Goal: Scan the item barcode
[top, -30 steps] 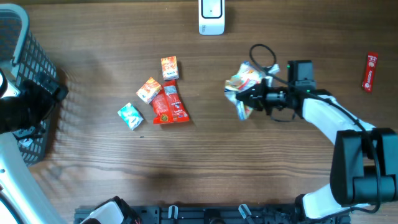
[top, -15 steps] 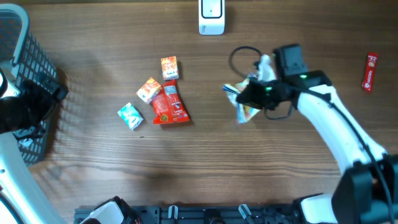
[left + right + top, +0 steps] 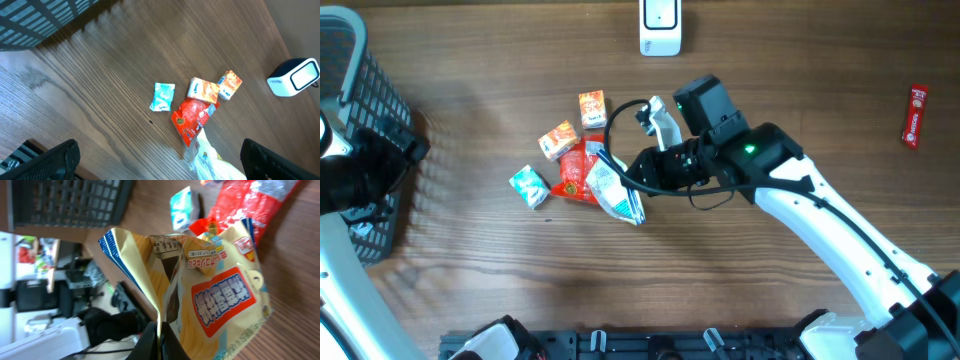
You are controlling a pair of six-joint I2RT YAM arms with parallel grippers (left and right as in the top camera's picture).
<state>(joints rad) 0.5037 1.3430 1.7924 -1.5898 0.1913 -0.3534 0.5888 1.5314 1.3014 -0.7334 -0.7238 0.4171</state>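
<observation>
Nearest, the right gripper (image 3: 160,339) is clamped on the bag (image 3: 210,275), holding it over the red packet (image 3: 575,178). The left gripper (image 3: 160,167) has its jaws wide apart, empty. The scanner (image 3: 660,25) sits well apart at the far edge, so the scan likely remains.
</observation>
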